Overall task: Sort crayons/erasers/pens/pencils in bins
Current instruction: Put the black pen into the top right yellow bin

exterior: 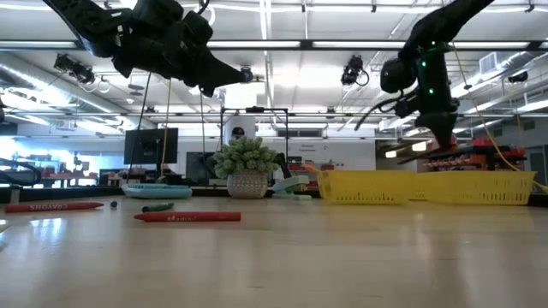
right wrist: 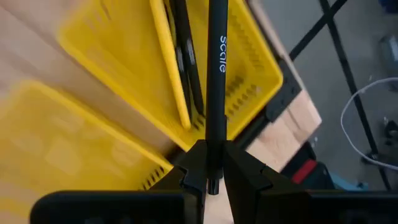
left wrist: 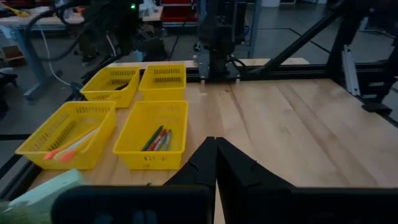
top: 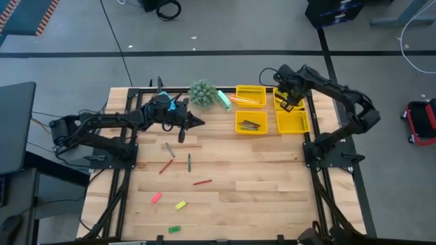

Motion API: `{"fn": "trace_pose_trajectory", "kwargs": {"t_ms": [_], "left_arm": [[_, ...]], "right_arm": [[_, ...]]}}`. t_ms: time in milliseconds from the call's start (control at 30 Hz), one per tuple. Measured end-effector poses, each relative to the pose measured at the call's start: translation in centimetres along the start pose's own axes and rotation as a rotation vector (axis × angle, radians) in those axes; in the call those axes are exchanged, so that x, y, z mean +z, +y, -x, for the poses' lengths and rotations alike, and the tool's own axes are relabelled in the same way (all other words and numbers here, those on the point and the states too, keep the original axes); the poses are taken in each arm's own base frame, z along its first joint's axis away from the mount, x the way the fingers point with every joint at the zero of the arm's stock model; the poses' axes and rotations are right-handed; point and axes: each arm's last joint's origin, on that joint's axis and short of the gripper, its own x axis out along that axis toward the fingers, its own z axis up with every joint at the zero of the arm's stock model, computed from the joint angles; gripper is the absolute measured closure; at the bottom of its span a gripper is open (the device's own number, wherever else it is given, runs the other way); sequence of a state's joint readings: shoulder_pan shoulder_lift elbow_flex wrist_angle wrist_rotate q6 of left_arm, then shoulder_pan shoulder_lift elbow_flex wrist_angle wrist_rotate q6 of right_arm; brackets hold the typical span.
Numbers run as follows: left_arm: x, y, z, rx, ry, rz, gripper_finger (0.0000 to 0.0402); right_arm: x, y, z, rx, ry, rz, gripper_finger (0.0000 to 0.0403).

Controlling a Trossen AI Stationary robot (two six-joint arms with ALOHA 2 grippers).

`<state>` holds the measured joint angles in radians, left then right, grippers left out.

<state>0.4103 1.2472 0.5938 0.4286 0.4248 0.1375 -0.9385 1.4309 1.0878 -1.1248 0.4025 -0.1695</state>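
Note:
My right gripper [top: 291,103] hangs over the far right yellow bin [top: 281,102] and is shut on a black pen [right wrist: 217,68] with white lettering. Another dark pen [right wrist: 184,56] lies in that bin. My left gripper [top: 199,123] is shut and empty above the table, left of the bins; its closed fingers show in the left wrist view [left wrist: 216,149]. One bin [left wrist: 65,134] holds orange pencils, another [left wrist: 155,134] holds several coloured sticks. Red crayons [top: 165,167] [top: 202,182], a grey pen [top: 169,150], and pink [top: 156,198], yellow [top: 180,204] and green [top: 174,229] erasers lie on the table. My right gripper pinches the black pen between its two fingers near one end [right wrist: 214,163]. The pen sticks out sideways from the fingertips, at a large angle to the fingers. It is lifted clear, its free length reaching over the far right bin.
A small potted plant [top: 202,92] and a pale green object [top: 224,100] stand by the far edge, left of the bins. A short green stick [top: 189,161] lies among the crayons. Black frame rails run along the table's sides [top: 313,156].

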Motion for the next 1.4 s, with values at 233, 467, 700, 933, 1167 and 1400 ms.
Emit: {"fn": "trace_pose_trajectory", "kwargs": {"t_ms": [233, 467, 700, 933, 1167, 1400], "left_arm": [[0.1, -1.1, -0.4, -0.044, 0.001, 0.016, 0.0374], [0.2, -2.2, -0.8, -0.087, 0.003, 0.009, 0.0390], [0.2, -2.3, -0.8, -0.094, 0.002, 0.006, 0.0381], [0.2, -2.3, -0.8, -0.094, 0.002, 0.006, 0.0379], [0.2, -2.3, -0.8, -0.094, 0.004, 0.007, 0.0391], [0.2, -2.3, -0.8, -0.094, 0.005, 0.013, 0.0375]], "right_arm": [[0.0, 0.0, -0.2, 0.004, 0.024, 0.071, 0.0351], [-0.2, 0.1, -0.2, 0.007, 0.039, 0.090, 0.0351], [-0.3, 0.2, -0.2, 0.036, 0.043, 0.096, 0.0351], [-0.1, 0.6, -1.3, 0.063, 0.137, 0.162, 0.0351], [1.0, 1.1, -3.0, 0.044, 0.187, 0.142, 0.0351], [1.7, 1.4, -3.9, 0.036, 0.182, 0.108, 0.0351]]}}
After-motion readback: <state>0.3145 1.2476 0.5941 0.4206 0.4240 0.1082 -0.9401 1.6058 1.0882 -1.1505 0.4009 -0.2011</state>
